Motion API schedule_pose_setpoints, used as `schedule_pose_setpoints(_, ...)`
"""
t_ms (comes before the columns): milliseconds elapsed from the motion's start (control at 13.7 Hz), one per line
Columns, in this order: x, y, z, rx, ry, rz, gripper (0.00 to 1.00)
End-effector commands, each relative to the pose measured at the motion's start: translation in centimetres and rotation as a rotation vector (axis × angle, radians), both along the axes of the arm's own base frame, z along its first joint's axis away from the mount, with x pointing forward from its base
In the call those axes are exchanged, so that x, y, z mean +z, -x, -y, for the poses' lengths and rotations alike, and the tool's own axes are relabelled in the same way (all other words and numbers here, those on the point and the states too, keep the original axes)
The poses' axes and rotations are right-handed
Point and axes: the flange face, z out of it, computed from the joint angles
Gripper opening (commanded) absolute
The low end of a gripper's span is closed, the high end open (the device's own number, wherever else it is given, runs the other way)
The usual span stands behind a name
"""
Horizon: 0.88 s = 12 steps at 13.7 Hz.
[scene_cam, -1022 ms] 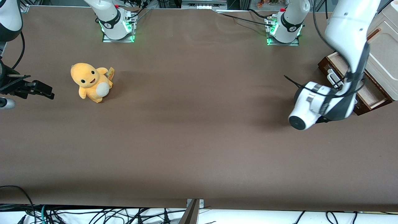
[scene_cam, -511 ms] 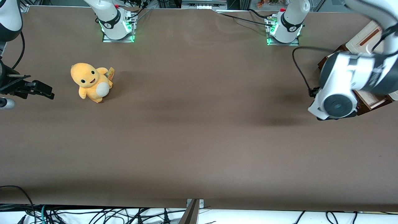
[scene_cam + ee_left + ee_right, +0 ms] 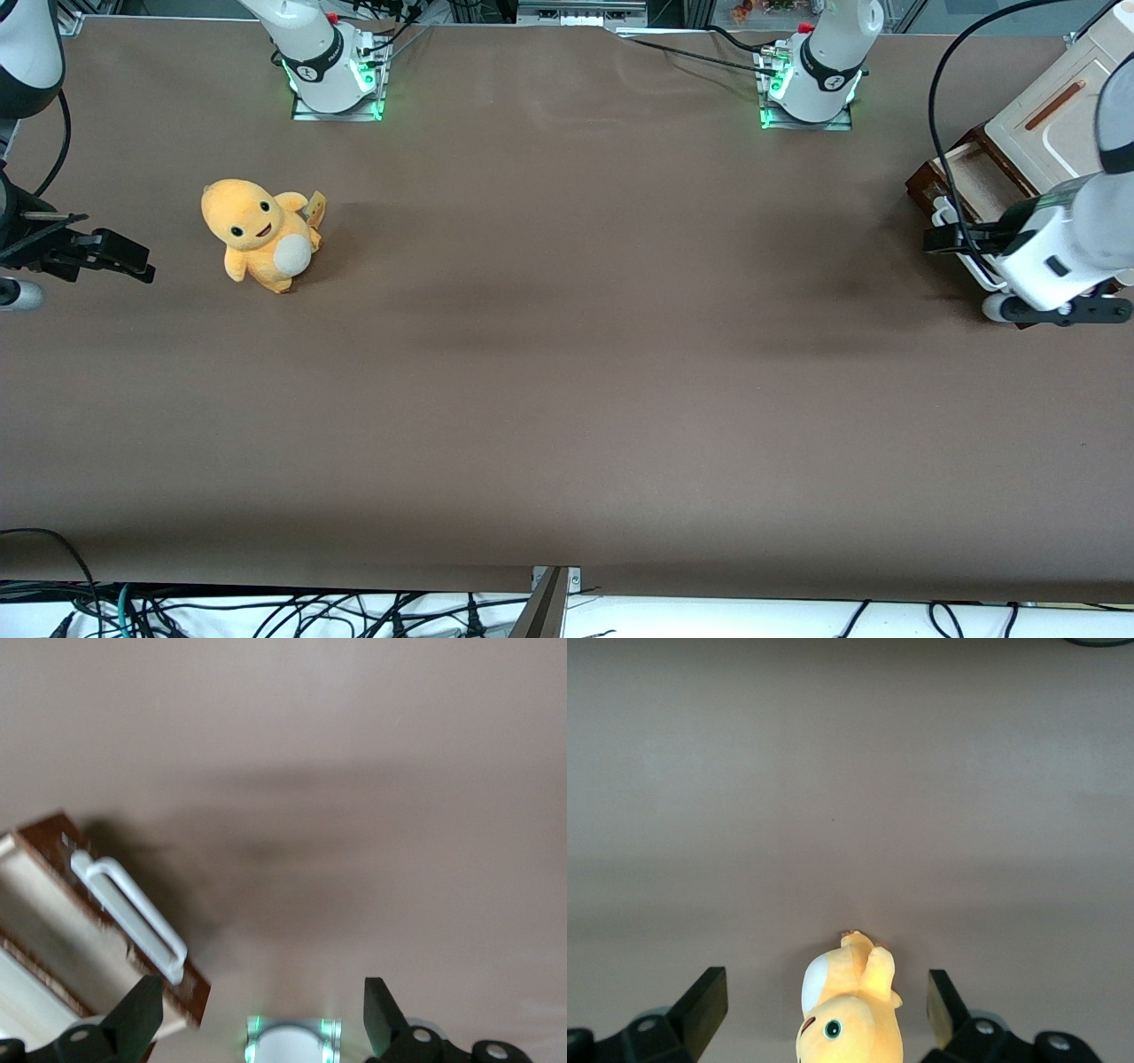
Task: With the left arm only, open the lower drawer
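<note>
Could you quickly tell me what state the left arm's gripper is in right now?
Gripper: open, holding nothing, above the table beside the white handle of the pulled-out lower drawer.

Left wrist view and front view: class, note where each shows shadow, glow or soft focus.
Left wrist view: the lower drawer and its white handle look soft-edged, a dark shadow lies on the table beside them, and the hand has its fingers wide apart. Front view: green light glows at both arm bases, and a faint shadow band crosses the table.
</note>
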Motion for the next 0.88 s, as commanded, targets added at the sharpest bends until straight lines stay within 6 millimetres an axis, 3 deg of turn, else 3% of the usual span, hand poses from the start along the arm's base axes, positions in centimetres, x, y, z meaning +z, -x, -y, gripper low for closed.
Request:
schedule_pose_setpoints(0,2.6,3.1,2.0,-0.057,0.029,0.126,1.0)
schedule_pose_setpoints(219,1.3,4.8,1.1,-0.054,0.009,0.197,1.0)
schedule_pose_setpoints(292,0.5,5.2,1.5,-0.066,0.009,0.211,1.0)
schedule_pose_setpoints(438,0.9,6.9,2.1,-0.065,0.007,0.274,1.0)
schedule_pose_setpoints(803,0.1,6.5,0.6,-0.035,0.042,0.247,1.0)
